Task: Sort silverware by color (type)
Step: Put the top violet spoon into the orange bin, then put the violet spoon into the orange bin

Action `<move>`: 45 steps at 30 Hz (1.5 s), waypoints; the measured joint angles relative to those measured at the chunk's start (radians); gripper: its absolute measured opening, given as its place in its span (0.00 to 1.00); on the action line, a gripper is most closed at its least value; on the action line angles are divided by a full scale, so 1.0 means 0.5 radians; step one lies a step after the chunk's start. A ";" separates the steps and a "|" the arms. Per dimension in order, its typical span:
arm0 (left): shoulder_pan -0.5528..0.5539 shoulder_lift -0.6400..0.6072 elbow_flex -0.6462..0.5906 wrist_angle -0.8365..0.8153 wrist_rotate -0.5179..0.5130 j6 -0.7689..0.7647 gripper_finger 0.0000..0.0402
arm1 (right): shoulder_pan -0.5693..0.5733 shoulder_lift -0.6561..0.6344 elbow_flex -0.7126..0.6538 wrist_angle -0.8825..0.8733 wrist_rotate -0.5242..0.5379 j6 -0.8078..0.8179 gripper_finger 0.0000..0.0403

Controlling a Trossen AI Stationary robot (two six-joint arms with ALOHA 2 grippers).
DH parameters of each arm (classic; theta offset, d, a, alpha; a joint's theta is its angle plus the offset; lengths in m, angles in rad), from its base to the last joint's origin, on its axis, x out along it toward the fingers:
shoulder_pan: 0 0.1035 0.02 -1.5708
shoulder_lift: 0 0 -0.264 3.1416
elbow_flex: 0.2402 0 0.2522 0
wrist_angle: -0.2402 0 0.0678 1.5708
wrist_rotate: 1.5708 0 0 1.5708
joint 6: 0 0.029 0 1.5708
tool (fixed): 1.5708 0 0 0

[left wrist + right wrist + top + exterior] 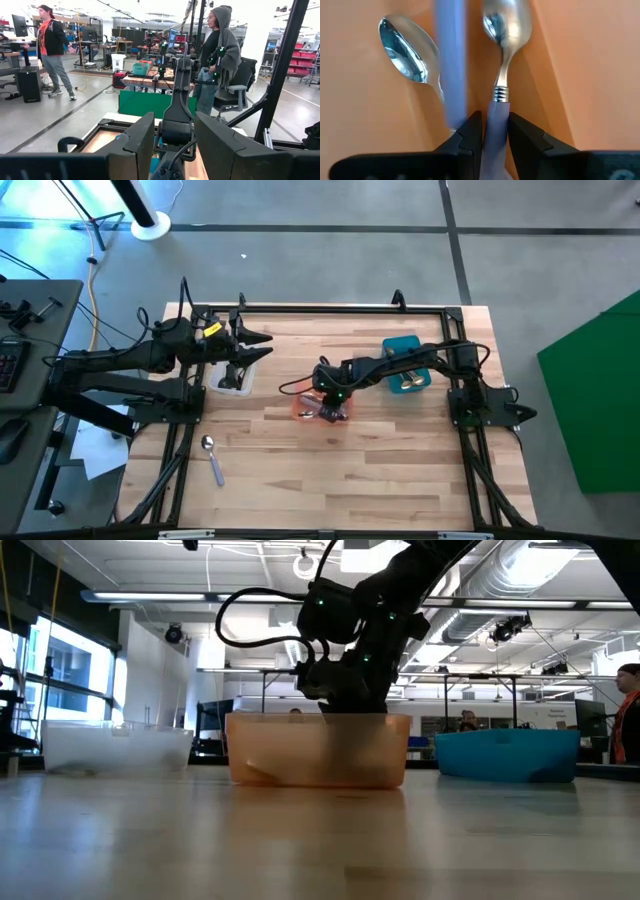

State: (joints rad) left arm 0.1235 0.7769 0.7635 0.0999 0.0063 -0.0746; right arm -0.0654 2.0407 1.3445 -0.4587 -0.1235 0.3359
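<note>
right claw [494, 131]: pinching lavender spoon [501, 60] by handle, low inside orange bin [318, 750] for drop
left claw [173, 145]: parked, open

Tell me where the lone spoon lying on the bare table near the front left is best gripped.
That spoon lies flat, bowl pointing away from the front edge. Probably grip mid-handle from straight above, pincer fingers across its width. The left pincer is nearer; the right pincer holds a lavender-handled spoon.

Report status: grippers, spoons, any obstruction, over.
Right gripper down in orange bin, shut on lavender-handled spoon. Two other spoons already lying in that bin. Left gripper open, raised over clear bin. One spoon loose on table. Nothing blocking.
</note>
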 joint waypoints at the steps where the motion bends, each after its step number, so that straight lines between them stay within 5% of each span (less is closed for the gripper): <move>1: 0.000 0.000 0.000 0.000 0.000 0.000 0.33 | 0.000 0.000 0.000 0.000 -0.001 0.000 0.19; 8: 0.000 0.000 0.000 0.000 0.000 -0.001 0.33 | 0.000 0.000 0.001 0.019 -0.003 0.009 0.20; 20: 0.000 0.000 0.000 0.001 0.001 -0.003 0.33 | 0.001 -0.001 0.130 -0.018 -0.010 -0.101 0.42; 26: 0.000 0.000 0.000 0.001 0.000 -0.003 0.33 | -0.004 -0.059 0.137 -0.061 -0.102 -0.239 0.44; 37: 0.001 0.001 -0.001 0.000 -0.008 -0.003 0.33 | -0.043 -0.734 0.020 -0.109 0.019 -0.524 0.34; 45: 0.000 0.001 -0.001 0.001 -0.113 -0.002 0.33 | -0.094 -1.406 -0.629 0.283 0.193 -0.240 0.33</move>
State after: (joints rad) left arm 0.1234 0.7773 0.7631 0.1001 -0.0503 -0.0753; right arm -0.1125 1.3378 1.0299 -0.3174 -0.0272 0.2160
